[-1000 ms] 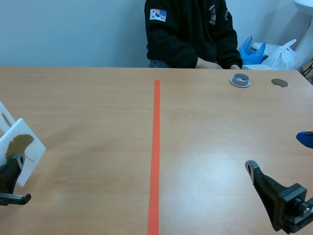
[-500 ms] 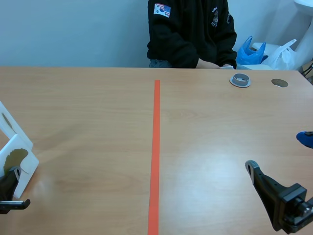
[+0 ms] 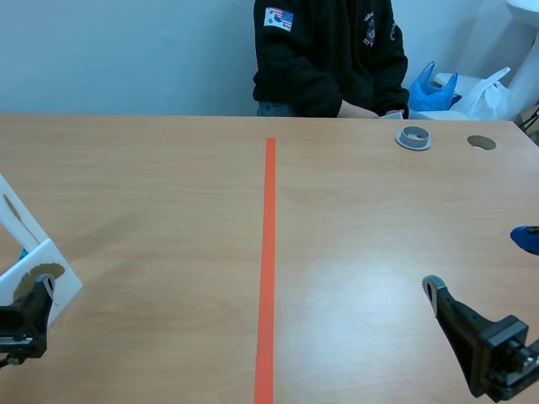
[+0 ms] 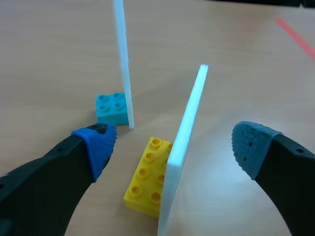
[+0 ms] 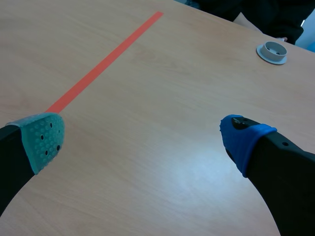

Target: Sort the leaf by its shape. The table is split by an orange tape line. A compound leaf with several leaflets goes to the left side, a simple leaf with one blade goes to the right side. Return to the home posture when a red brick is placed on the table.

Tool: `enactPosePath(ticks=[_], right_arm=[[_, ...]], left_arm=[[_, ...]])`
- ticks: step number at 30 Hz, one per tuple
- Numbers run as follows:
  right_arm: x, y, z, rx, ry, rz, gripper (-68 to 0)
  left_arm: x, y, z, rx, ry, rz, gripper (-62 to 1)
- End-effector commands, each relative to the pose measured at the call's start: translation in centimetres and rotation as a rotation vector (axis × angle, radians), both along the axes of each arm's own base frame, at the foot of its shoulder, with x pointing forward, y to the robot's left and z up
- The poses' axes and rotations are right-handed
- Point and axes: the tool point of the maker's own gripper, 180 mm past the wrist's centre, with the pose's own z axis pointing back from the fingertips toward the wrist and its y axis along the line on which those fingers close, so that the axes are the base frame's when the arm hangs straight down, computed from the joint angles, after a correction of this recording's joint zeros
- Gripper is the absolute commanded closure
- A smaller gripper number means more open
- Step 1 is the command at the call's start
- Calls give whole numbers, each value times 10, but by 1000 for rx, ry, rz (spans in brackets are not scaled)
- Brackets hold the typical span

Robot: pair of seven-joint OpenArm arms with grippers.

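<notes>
Now that the leaf card [image 4: 189, 118] is down on the table's [image 3: 168, 194] left side, your left end effector [image 4: 173, 145] spreads wide around it, so this sort looks finished.

A grey ring [image 3: 413, 137] lies on the table [image 3: 152, 168] near a person [image 3: 328, 59] in black, beside a blue bag [image 3: 431, 88].

We see a wood table [image 3: 168, 185] with an orange tape line [image 3: 268, 252] down the middle. Far right: grey ring [image 3: 413, 137]. Near left: yellow brick [image 4: 147, 177], with a teal brick [image 4: 112, 108] just beyond it.
</notes>
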Motion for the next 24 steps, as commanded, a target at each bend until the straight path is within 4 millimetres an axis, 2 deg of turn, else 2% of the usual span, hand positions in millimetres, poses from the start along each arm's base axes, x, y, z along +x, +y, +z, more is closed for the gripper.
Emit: enactPosePath(ticks=[1, 3, 8, 11, 18, 24], right_arm=[[6, -6, 9, -2, -39, -7, -679], [6, -6, 9, -2, -39, -7, -679], [6, -6, 9, -2, -39, -7, -679], [6, -6, 9, -2, -39, -7, -679], [6, -6, 9, -2, -39, -7, -679], [6, -6, 9, -1, -39, -8, -679]], left_arm=[[2, -3, 25, -11, -80, -17, -585], [-1, -11, 37, -23, -109, -49, -623], [-13, -32, 68, -40, -151, -137, -623], [-19, -49, 79, -51, -136, -201, -623], [-41, -101, 90, -15, -49, -417, -623], [-48, -128, 96, 24, -1, -523, -623]])
